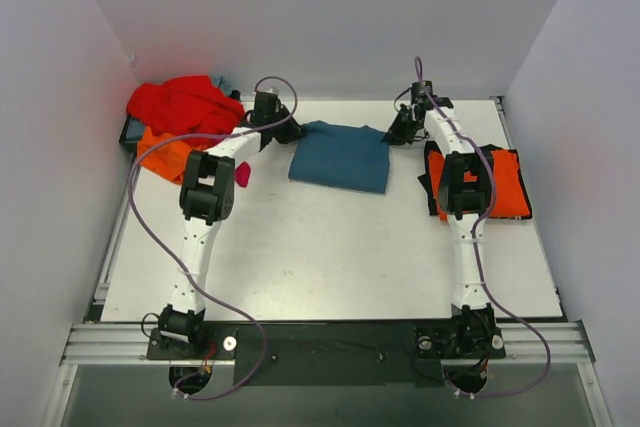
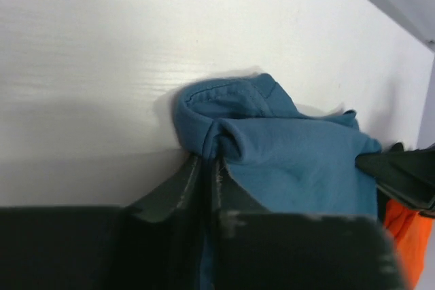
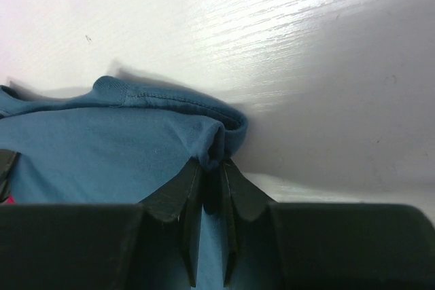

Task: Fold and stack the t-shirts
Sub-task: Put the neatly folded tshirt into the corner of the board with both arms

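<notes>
While the left end effector (image 2: pixel 211 162) and right end effector (image 3: pixel 212 165) clamp its corners, the teal t-shirt (image 1: pixel 340 157) lies folded.

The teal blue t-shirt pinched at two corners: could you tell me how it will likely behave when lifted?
The teal blue t-shirt is probably floppy: its hem bunches and curls where the left fingers and right fingers pinch it. It likely sags between them when raised. It seems light, since thin folded cloth lies flat.

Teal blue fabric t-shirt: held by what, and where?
The left pincer and right pincer each pinch one far corner of the teal blue fabric t-shirt.
</notes>
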Motion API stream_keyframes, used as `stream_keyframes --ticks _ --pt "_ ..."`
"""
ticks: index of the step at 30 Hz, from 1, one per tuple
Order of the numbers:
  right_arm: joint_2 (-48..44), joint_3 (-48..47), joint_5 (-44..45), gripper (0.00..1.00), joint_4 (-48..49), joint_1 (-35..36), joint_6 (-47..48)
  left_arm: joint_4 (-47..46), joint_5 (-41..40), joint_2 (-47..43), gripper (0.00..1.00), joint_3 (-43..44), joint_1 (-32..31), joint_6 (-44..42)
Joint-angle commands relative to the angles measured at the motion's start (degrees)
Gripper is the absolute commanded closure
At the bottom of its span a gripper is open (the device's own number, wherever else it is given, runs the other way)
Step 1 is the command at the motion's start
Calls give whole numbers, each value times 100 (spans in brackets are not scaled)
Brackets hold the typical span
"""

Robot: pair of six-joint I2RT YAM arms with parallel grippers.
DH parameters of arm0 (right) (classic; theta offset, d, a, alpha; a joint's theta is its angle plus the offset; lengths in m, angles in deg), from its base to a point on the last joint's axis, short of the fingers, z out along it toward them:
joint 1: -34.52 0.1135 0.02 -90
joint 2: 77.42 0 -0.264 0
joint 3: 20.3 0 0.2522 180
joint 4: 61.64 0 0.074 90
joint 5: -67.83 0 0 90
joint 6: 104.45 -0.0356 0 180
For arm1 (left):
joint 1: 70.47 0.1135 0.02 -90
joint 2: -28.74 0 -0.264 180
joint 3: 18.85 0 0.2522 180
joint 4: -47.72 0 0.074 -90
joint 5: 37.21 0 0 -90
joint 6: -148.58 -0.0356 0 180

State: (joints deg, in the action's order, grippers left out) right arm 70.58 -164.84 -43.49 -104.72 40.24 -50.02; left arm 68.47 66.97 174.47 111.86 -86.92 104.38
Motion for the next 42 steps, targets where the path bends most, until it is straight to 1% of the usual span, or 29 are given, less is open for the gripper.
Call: stream_keyframes --ticks 1,2,5,6,8,9,10,11,12,13,16,17,20,21,22,23,25,27,29,30,31,32,33,34,35,36,37,39,42 --pt "36 -97 102 97 -144 44 50 49 112 386 100 197 -16 139" --pt "9 -79 93 100 -144 44 50 -3 121 386 100 188 -16 174" --pt "-183 26 84 100 -65 35 103 -451 121 80 100 -171 -8 131" --pt "-245 105 84 100 -39 44 147 -609 34 -61 100 -433 -8 70" --pt "-491 341 49 100 22 35 287 -1074 -282 -518 100 -960 -60 -359" --pt "-735 465 23 100 66 35 340 -1198 -379 -902 100 -1155 -113 -448" --pt "-912 823 14 100 250 35 427 -1556 -502 -1080 100 -1626 -139 -606" --pt "-1270 1035 -21 100 408 44 463 -1716 -547 -1447 100 -1840 -209 -668" --pt "-1596 1463 -21 100 645 61 542 -2022 -600 -1599 100 -2242 -236 -765" --pt "-1782 1633 14 100 708 70 586 -2139 -635 -1922 100 -2594 -323 -818" --pt "-2572 2327 102 100 788 114 771 -2674 -758 -2530 100 -3211 -499 -1011" --pt "-2723 2634 171 100 796 123 823 -2780 -880 -2802 100 -3483 -604 -1055" --pt "-3696 3382 312 100 954 123 885 -3254 -1188 -3480 100 -4187 -903 -1152" --pt "-3935 3680 400 100 989 114 929 -3369 -1372 -3829 100 -4502 -991 -1170" --pt "-4311 3865 462 100 981 97 938 -3457 -1365 -3981 100 -4644 -1157 -1161" --pt "-4533 4163 610 100 972 53 929 -3615 -1608 -4287 100 -4915 -1229 -1161" --pt "-5052 4384 987 100 648 -78 860 -3747 -1873 -4709 100 -5259 -1536 -1091" --pt "-5561 4604 1165 100 279 -298 798 -3836 -2162 -5070 100 -5523 -1879 -995" --pt "-6106 4876 1253 100 33 -544 701 -3906 -2496 -5404 100 -5708 -2317 -977" --pt "-6473 4991 1253 100 6 -798 666 -3898 -2629 -5484 100 -5727 -2589 -1003" --pt "-6625 5131 1245 100 -73 -1078 622 -3837 -2830 -5642 100 -5727 -2757 -1012" --pt "-6905 5176 1253 100 -109 -1212 622 -3836 -2954 -5748 100 -5709 -3081 -1055" --pt "-7030 5229 1288 100 -205 -1518 639 -3897 -3130 -5766 100 -5701 -3232 -1151" --pt "-7161 5229 1288 100 -275 -1643 648 -3924 -3253 -5758 100 -5674 -3546 -1196" --pt "-7215 5203 1271 100 -380 -2001 683 -4028 -3437 -5723 100 -5578 -3680 -1292" --pt "-7242 5186 1132 100 -416 -2152 701 -4090 -3474 -5566 100 -5447 -3942 -1354" --pt "-7242 5133 1052 100 -495 -2502 718 -4152 -3526 -5451 100 -5350 -4032 -1415" --pt "-7189 4967 841 100 -626 -2942 744 -4161 -3614 -5047 100 -4964 -4287 -1442" --pt "-7005 4677 962 100 -777 -3357 815 -4292 -3623 -4276 100 -4367 -4577 -1398"
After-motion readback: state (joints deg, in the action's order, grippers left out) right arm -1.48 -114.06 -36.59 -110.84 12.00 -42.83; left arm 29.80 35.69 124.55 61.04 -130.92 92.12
